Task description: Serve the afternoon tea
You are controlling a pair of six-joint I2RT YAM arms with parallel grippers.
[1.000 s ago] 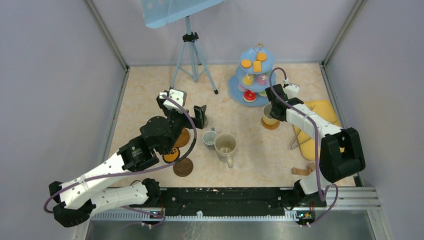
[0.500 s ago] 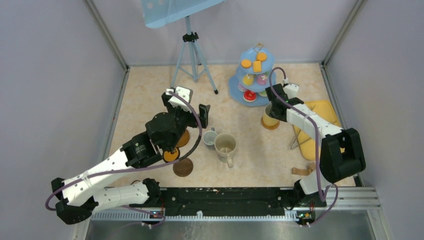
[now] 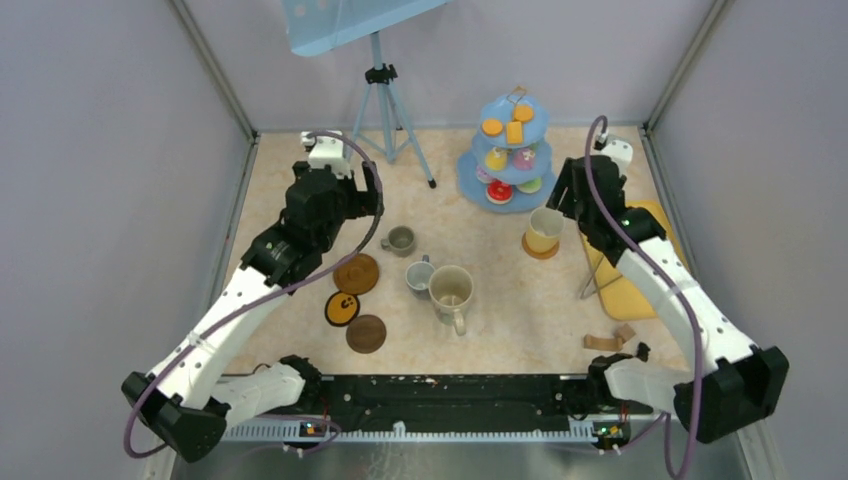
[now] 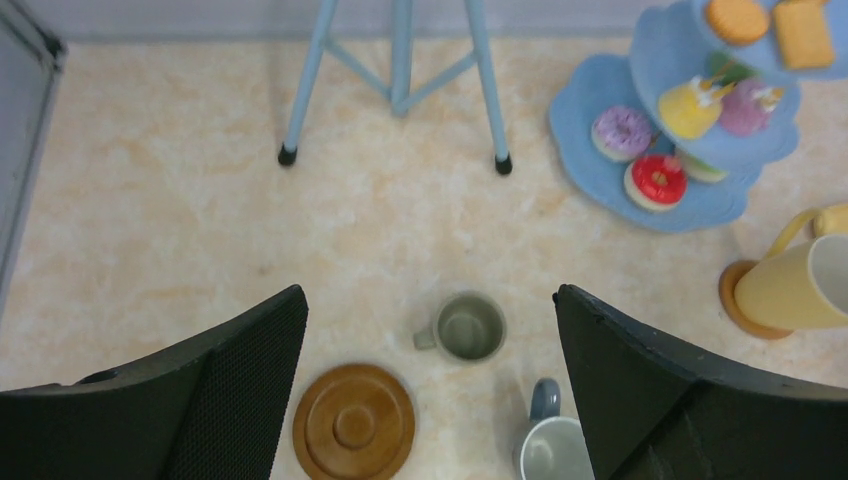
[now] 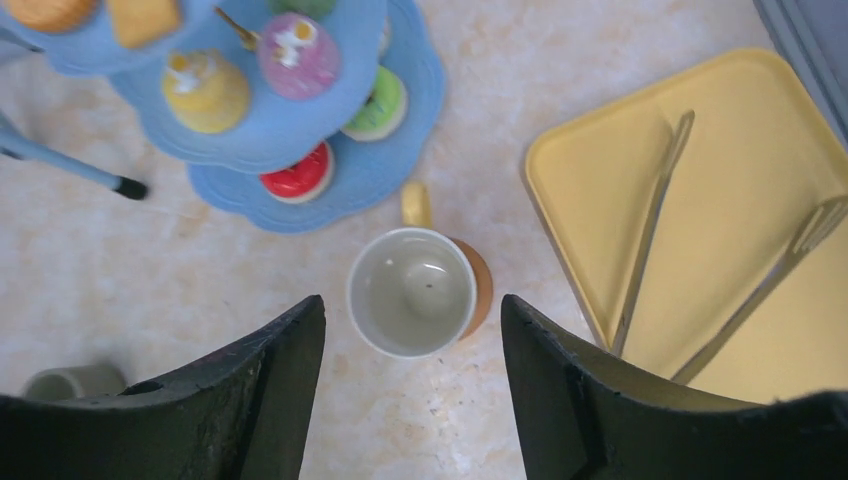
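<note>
Right hand is lifting away and left hand (image 4: 428,296) is moving lower, both spread and empty, leaving yellow mug (image 3: 543,228) on coaster (image 5: 481,287) and grey mug (image 4: 470,327) uncoastered.

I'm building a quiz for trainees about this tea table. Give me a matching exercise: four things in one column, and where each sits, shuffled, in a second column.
Things
1. yellow mug
2. metal tongs
3. red toy cake
4. farther small grey mug

Places
A. bottom tier of the cake stand
B. straight on the table
C. on a brown coaster
D. on the yellow tray

Pairs: 1-C, 2-D, 3-A, 4-B
</note>
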